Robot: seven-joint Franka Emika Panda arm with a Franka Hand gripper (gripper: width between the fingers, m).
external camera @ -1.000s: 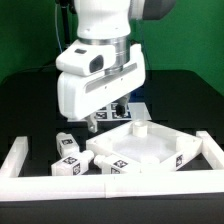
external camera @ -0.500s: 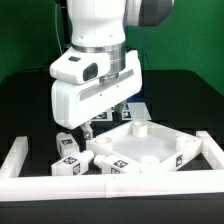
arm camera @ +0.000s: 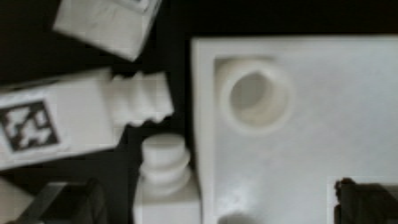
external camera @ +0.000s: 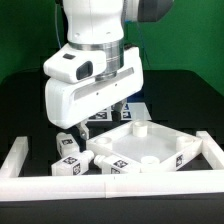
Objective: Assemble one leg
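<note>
Under the wrist camera I count three legs (arm camera: 71, 112) beside one white panel (arm camera: 311, 140) — claw (arm camera: 210, 200) released, fingers wide apart.

legs (arm camera: 71, 115) packed just beside the panel (arm camera: 302, 170), narrow gaps between; bare table (external camera: 22, 110) behind, low wall (external camera: 110, 186) in front.

A white panel (arm camera: 311, 150) with a round socket (arm camera: 254, 95) near one corner lies on the black tabletop (arm camera: 267, 18). Just off the panel's edge by that socket a leg (arm camera: 89, 100) lies on its side, its tag (arm camera: 32, 125) toward the camera and its ribbed end pointing at the panel. A second leg (arm camera: 111, 22) lies apart past the panel's corner, and a third leg (arm camera: 164, 170) lies close against the same edge. The gripper (arm camera: 214, 205) holds its dark fingertips (arm camera: 63, 208) wide apart, one beside the third leg, the other over the panel.
</note>
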